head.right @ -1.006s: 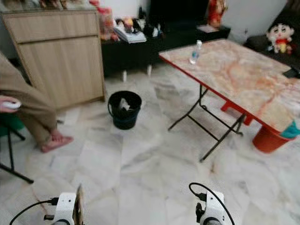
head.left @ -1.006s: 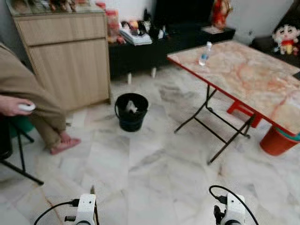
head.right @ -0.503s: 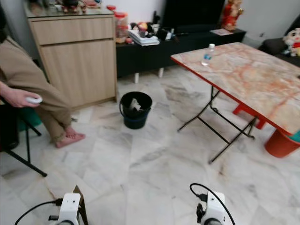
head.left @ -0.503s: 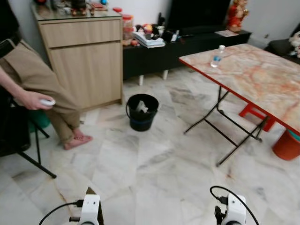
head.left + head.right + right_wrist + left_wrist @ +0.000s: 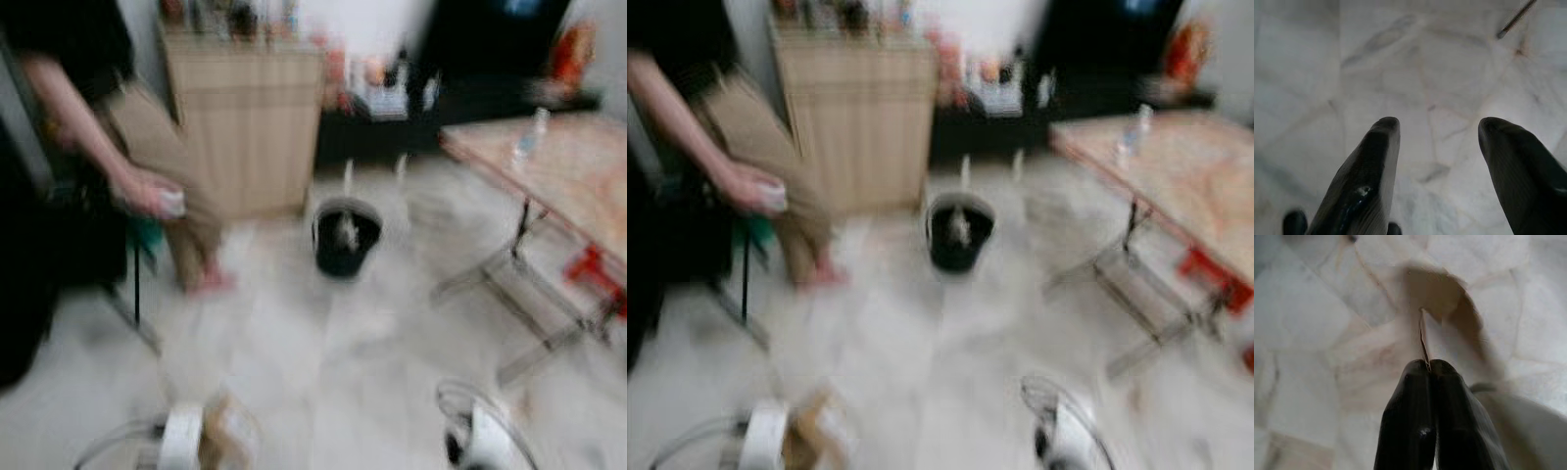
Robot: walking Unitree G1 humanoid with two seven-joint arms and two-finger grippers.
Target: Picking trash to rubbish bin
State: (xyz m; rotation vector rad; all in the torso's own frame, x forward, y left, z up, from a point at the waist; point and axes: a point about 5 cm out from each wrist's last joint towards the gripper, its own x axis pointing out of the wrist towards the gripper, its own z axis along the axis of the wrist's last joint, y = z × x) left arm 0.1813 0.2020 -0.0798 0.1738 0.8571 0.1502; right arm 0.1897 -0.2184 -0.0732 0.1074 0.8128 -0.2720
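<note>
Bin (image 5: 345,238), black and round, stands on the floor well ahead of the robot, slightly right of centre and nearer the left hand's side than it first seems, with something pale sticking up inside it. Left hand (image 5: 1426,366) has its two black fingers pressed together on a thin tan scrap of card (image 5: 1437,308); the scrap sticks out past the fingertips, edge-on, its long axis running along the fingers. From the head camera the same scrap shows as a brown blur by the left wrist, low in the picture. So the trash is in the left hand, and the bin lies forward of it, well apart. Right hand (image 5: 1437,147) hangs with its fingers spread wide, holding nothing, over bare floor.

Floor (image 5: 323,372) is pale marble tile, open between robot and bin. A person (image 5: 118,147) sits at the left holding a small white object. A wooden cabinet (image 5: 245,117) stands behind the bin. A folding desk (image 5: 558,166) with a bottle (image 5: 530,132) on it stands at the right. Head views are heavily blurred.
</note>
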